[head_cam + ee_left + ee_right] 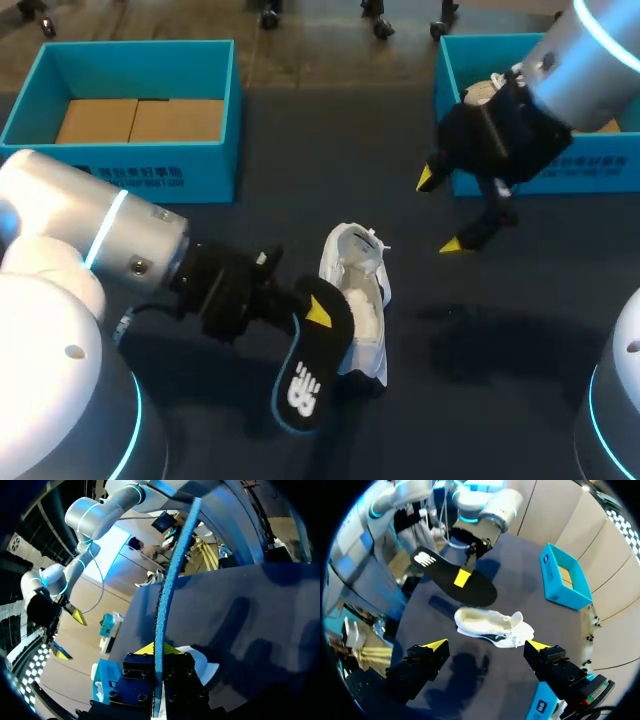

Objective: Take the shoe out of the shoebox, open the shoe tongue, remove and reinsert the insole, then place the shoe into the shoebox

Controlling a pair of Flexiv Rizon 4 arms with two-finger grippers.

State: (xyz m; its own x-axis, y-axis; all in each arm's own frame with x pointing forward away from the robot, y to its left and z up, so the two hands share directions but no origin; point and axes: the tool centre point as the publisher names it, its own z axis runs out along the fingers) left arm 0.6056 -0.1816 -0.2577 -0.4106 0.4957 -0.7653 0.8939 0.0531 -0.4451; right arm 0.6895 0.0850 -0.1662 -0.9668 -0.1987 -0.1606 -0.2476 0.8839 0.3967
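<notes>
A white shoe lies on the dark table, its opening upward. My left gripper is shut on a black insole with a blue edge, held just left of the shoe and out of it. In the left wrist view the insole stands edge-on between the fingers of my left gripper, with a bit of the shoe beyond. My right gripper hangs open and empty above the table, right of the shoe. The right wrist view shows the shoe ahead of my right gripper, with the insole farther on.
A teal shoebox with brown cardboard inside stands at the back left. A second teal shoebox stands at the back right, close behind my right gripper. The left box also shows in the right wrist view.
</notes>
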